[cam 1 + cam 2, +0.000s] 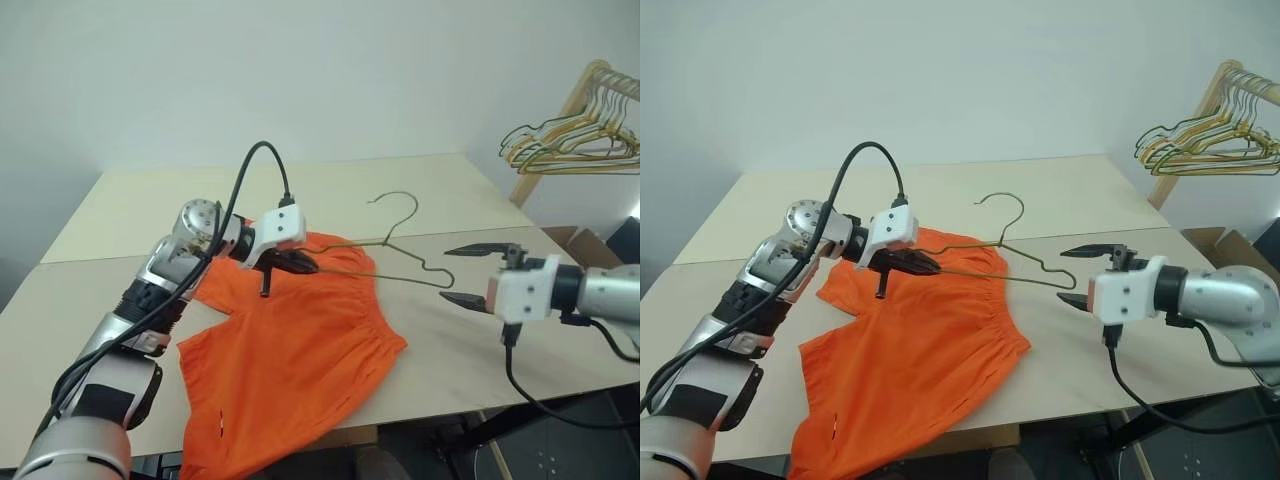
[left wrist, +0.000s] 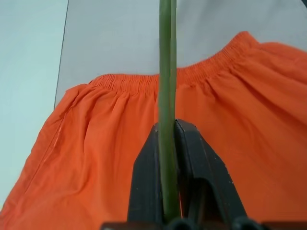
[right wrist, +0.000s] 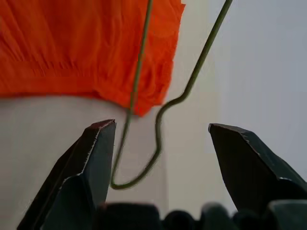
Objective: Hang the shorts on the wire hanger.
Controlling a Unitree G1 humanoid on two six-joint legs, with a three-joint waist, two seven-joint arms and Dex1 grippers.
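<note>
silver-grey jointed arms, white wrist housings, looping black cables, each pincer (image 1: 466,273) with 2 black pointed fingers.

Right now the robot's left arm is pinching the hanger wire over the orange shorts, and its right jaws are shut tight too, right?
Not quite. The left gripper does pinch the wire hanger over the shorts, but the right gripper has its jaws open around the hanger's end, as the right wrist view shows.

You'll find no readable text, label, brand, number or sign anywhere here: nothing on the cloth, the wire, the worktop or the wall.
</note>
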